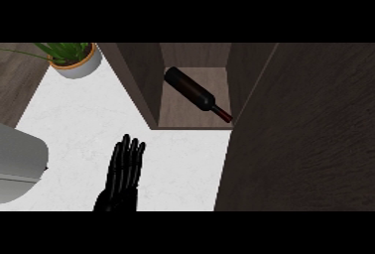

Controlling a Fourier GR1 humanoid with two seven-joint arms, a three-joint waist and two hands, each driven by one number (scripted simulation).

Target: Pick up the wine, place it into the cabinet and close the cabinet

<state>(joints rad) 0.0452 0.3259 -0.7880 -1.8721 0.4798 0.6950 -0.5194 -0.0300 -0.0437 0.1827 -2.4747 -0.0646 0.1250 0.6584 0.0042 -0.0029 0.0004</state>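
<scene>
Wine bottle (197,95) lying tilted inside open cabinet (147,84), left hand (122,174) flat, fingers straight.

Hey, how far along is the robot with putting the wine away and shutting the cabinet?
Done: the dark glass wine bottle lies slanted inside the dark wooden cabinet, with no hand on it. In hand: nothing; the black left hand is open above the white counter, and the right hand is not in view. Left: the cabinet's big wooden door at the right looks swung open, so closing remains.
</scene>
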